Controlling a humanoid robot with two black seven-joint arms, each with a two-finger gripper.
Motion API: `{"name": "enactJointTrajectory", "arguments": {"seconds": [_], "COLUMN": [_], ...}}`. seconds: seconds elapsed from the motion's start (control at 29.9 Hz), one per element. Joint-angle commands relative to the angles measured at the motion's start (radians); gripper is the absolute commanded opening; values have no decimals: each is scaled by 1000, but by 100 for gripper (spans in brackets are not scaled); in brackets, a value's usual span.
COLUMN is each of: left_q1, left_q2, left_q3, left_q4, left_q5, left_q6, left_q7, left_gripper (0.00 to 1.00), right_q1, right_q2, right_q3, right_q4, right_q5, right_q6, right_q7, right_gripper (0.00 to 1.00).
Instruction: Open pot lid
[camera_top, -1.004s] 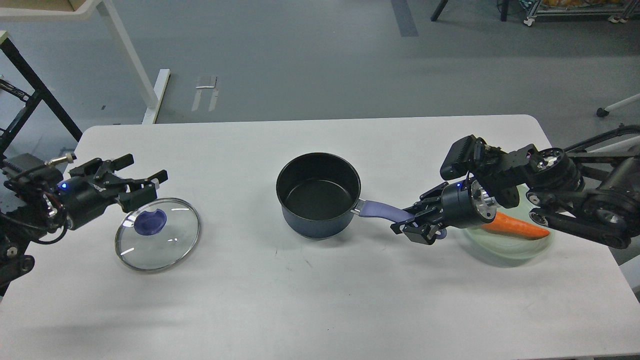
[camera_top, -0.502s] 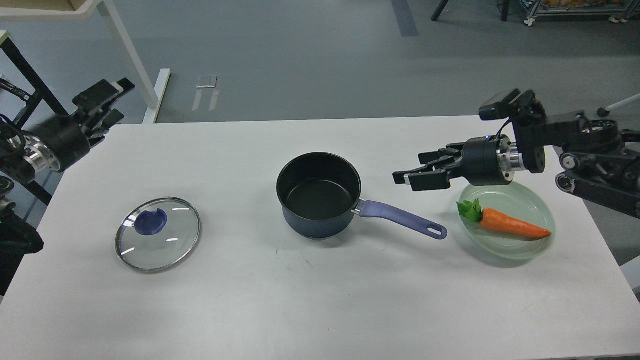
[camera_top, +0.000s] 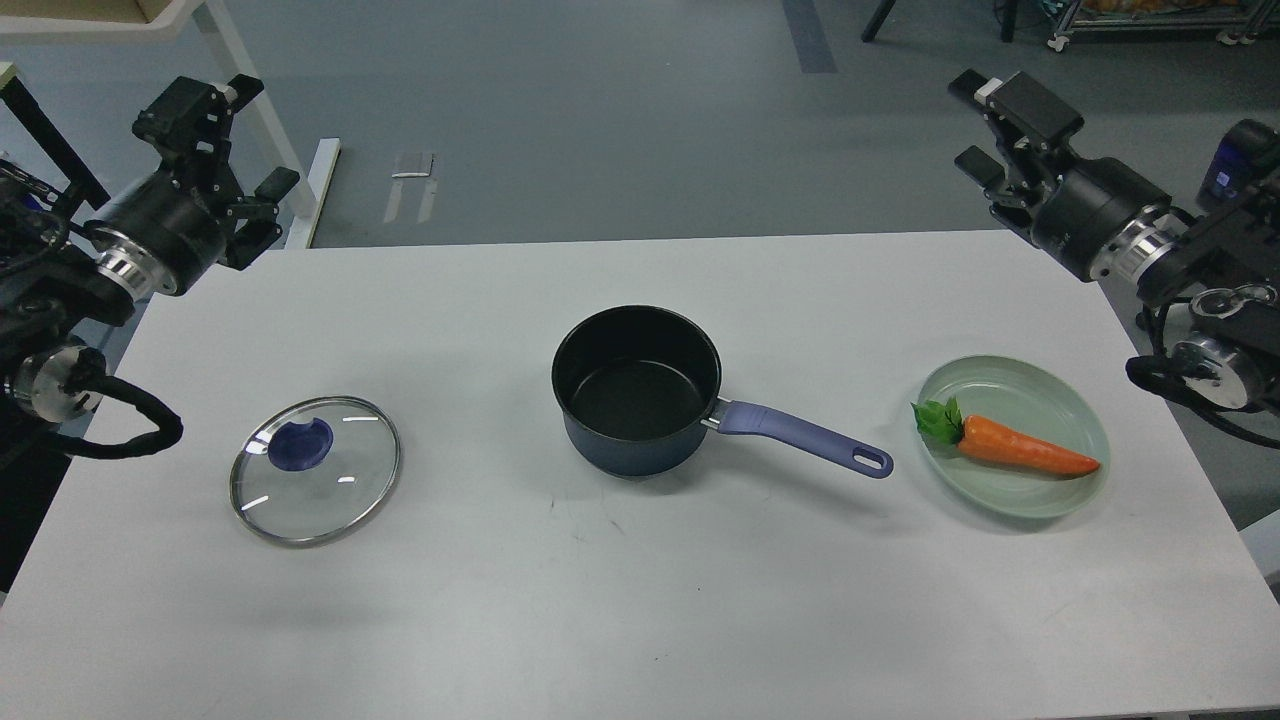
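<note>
The pot (camera_top: 637, 390) sat uncovered in the middle of the white table (camera_top: 640, 600), dark inside and bare, its purple handle (camera_top: 805, 449) running out to the right and toward the near edge. And there was the glass lid (camera_top: 316, 469), lying flat on the table well to the left of the pot, purple knob (camera_top: 300, 442) up, nothing touching it. Off to the right, a pale green plate (camera_top: 1085, 420) carried an orange carrot (camera_top: 1010, 447) with its green top pointing at the pot; the handle's tip stopped just short of the plate.

Both arms were up and away from the tabletop. The left gripper (camera_top: 232, 137) hung beyond the table's far left corner, over the grey floor, fingers spread apart and holding nothing. The right gripper (camera_top: 985, 125) mirrored it past the far right corner, also over the floor, its two fingers parted and bare as well. Neither one was anywhere near the lid or the pot. Behind the left arm stood a white table leg (camera_top: 255, 110), and a dark strip (camera_top: 808, 35) was marked on the floor beyond
</note>
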Motion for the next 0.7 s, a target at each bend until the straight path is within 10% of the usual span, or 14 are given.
{"name": "enactJointTrajectory", "arguments": {"seconds": [0.0,0.27,0.47,0.67], "left_q1": [58,195,206,206], "left_q2": [-63,-207,-236,-241], "left_q3": [-68,-221,-249,-281], "left_q4": [34,55,117,118], "left_q5": [-48,-48,-50,-53], "left_q6": [-4,-91,-209,-211], "left_q7": [0,94,99,98], "left_gripper": [99,99,99,99], "right_q1": [-90,-258,-275,-276], "right_q2": [53,178,174,180], "right_q3": [65,269,273,266], "right_q4": [-3,-107,-216,-226], "right_q5": [123,229,290,287], "right_q6": [-8,67,389,411], "right_q7": [0,0,0,0], "right_gripper": [100,100,100,100]}}
